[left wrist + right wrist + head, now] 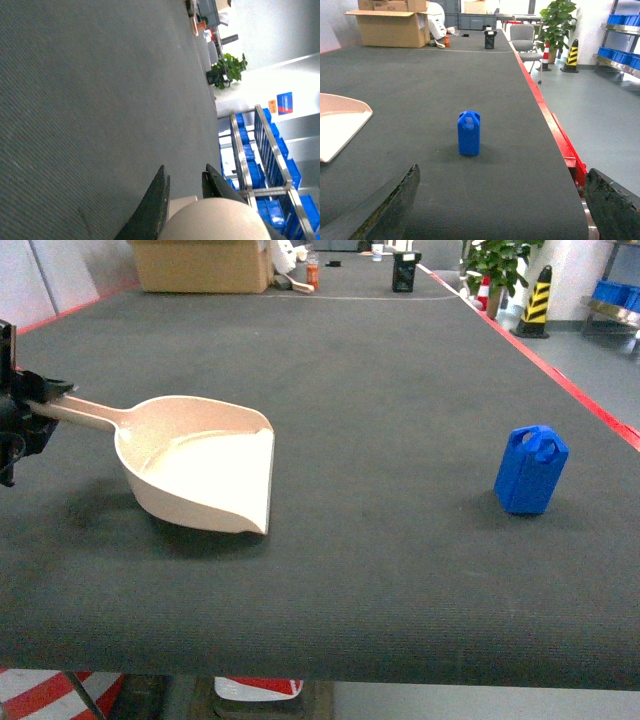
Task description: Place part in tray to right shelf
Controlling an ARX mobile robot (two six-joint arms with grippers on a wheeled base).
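Where the dark worktop [360, 390] runs widest, one blue part [531, 469] upright, well ahead of the right pincer [500, 210] and centred between its two spread, empty fingers [390, 210]. Seen only by the right wrist camera: those worn finger tips, low at either edge, nothing touching them. One beige tray [205, 465] flat on the worktop, mouth toward the part but well apart from it, handle end running into the left pincer [25, 405] at the head view's left edge. Clenched on that handle, by the left wrist view: two dark fingers [155, 205] pressed either side of the pale rounded handle, a detail too small to read from the head camera. Beyond the left pincer, past the worktop's far edge, one steel shelf [260, 165] loaded with several blue crates [250, 175], too crowded to count. Far behind: several cardboard boxes [200, 265], one potted plant [498, 265].
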